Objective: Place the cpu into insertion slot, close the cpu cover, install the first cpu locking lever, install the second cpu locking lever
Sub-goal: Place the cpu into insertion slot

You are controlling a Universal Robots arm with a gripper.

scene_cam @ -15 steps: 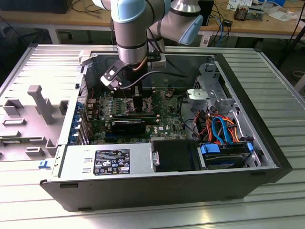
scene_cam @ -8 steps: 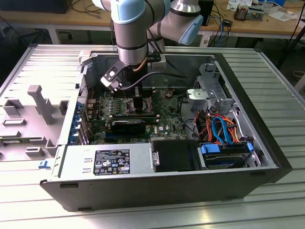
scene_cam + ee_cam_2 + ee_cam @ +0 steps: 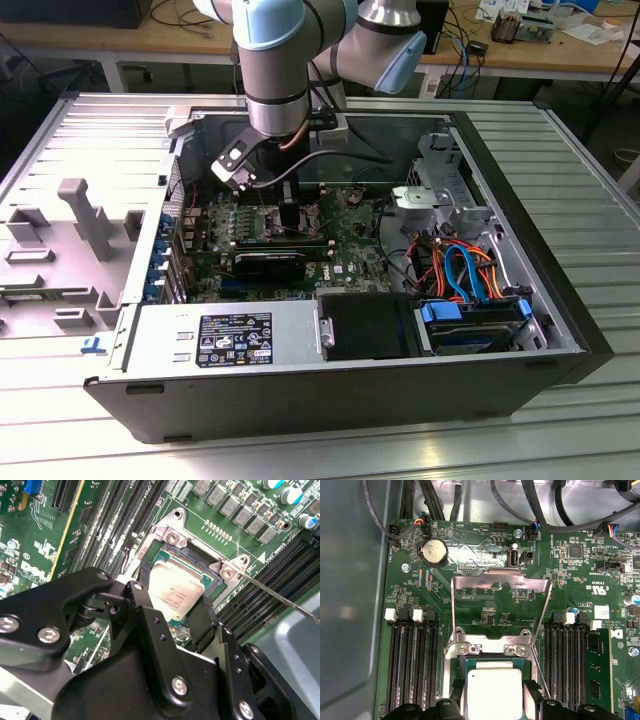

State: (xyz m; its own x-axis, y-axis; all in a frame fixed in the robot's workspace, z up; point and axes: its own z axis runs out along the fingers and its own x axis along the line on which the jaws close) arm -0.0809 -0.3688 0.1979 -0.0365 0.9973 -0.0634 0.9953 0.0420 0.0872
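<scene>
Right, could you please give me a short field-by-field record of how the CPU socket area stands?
gripper: jaws shut on the cpu, at opposite edges
cpu: at the insertion slot; fully seated or not, cannot tell
cpu cover: swung open, clear of the slot
locking lever: one thin rod, unlatched, slanting away from the slot

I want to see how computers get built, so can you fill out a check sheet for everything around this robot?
surface: ribbed metal table, holding an open computer case.
job's things: cpu sits at the insertion slot; cpu cover stands open.
clutter: grey plastic fixtures on the exterior view's left.
gripper: fingers pressed on two cpu edges.
cables: orange and blue bundle inside case.
surroundings: wooden desks behind.
</scene>
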